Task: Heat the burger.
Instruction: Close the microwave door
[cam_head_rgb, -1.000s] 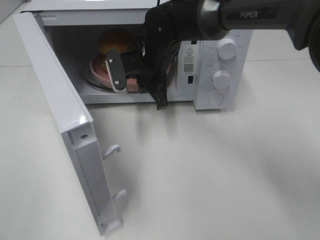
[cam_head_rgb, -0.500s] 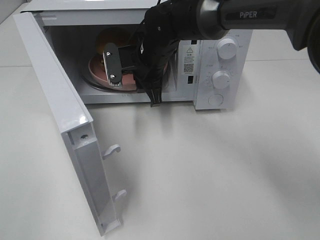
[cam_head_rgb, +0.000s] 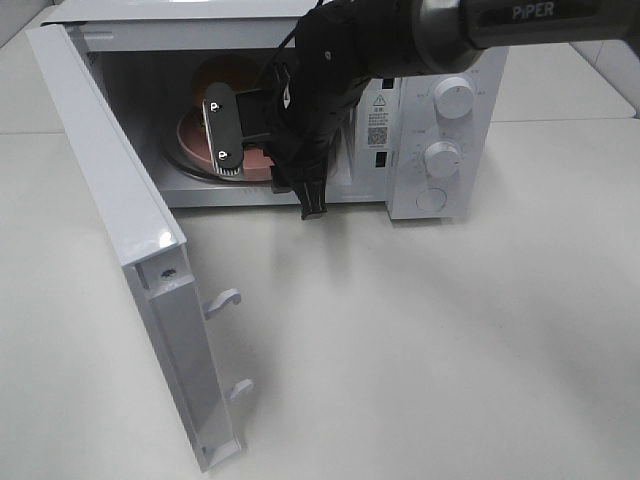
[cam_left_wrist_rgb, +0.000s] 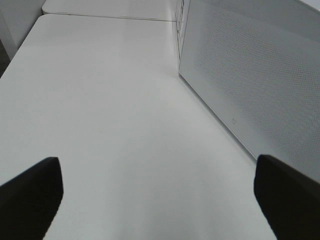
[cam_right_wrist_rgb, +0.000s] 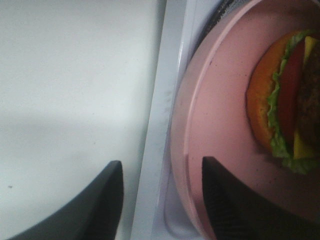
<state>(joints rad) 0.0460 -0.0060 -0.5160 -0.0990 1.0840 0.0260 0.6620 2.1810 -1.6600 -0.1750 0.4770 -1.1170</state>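
The burger (cam_head_rgb: 226, 74) sits on a pink plate (cam_head_rgb: 193, 140) on the turntable inside the open microwave (cam_head_rgb: 440, 120). In the right wrist view the burger (cam_right_wrist_rgb: 282, 100) shows its orange bun, lettuce and tomato on the plate (cam_right_wrist_rgb: 220, 125). My right gripper (cam_head_rgb: 270, 188) hangs over the oven's front sill and points down. One finger (cam_head_rgb: 221, 135) is over the plate and the other (cam_head_rgb: 313, 200) is outside the sill. Its jaws stand apart around the plate's rim (cam_right_wrist_rgb: 162, 210), with a gap showing beside the rim. My left gripper (cam_left_wrist_rgb: 160, 200) is open and empty over the table.
The microwave door (cam_head_rgb: 120, 210) stands wide open to the left, with latch hooks (cam_head_rgb: 225, 298) sticking out. Two control knobs (cam_head_rgb: 455, 98) are on the right panel. The left wrist view shows a perforated white panel of the microwave (cam_left_wrist_rgb: 250, 85) beside bare table.
My right gripper has stayed in about the same place at the oven opening. The plate and burger stay on the turntable. The door has not moved.
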